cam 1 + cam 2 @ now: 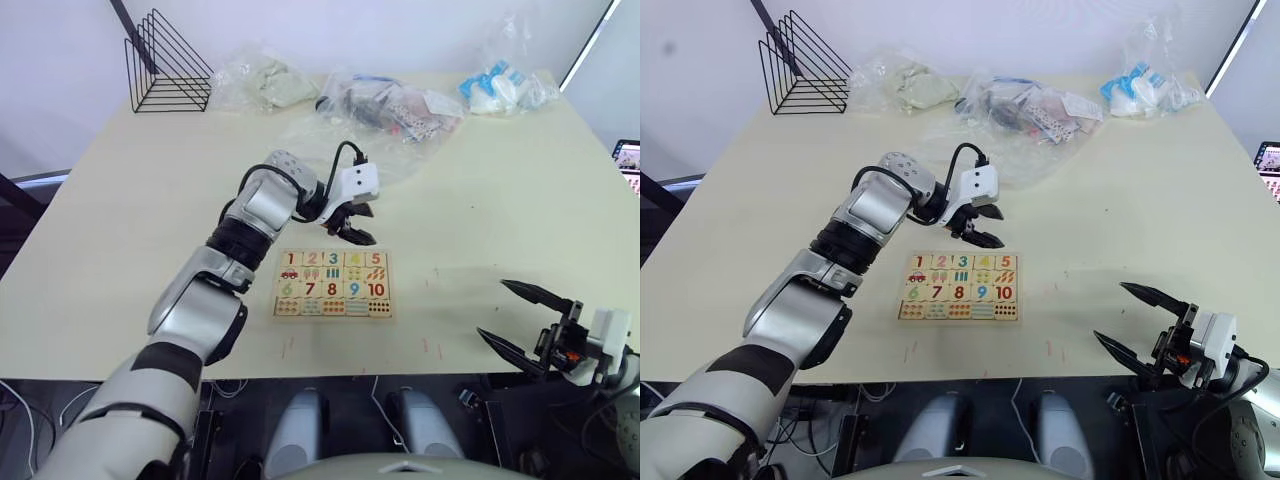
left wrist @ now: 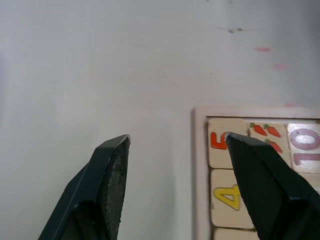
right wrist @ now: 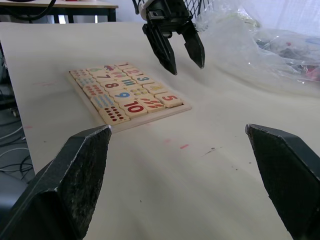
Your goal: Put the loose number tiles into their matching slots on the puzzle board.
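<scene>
Tile 5 (image 2: pixel 220 141) sits seated just under the left fingers (image 2: pixel 250 165).

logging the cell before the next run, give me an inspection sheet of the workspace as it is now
surface: pale table, a few small red marks near its front edge.
job's things: puzzle board lies flat; tiles 1 to 5 sit in its top row, tile 5 at the corner; no bare slot seen.
clutter: wire rack and clear plastic bags along the far edge.
grippers: left gripper above the board's far edge, jaws open, empty; right gripper off the near right edge, jaws open, empty.
cables: black cable on the left wrist.
surroundings: a screen at the right.
</scene>
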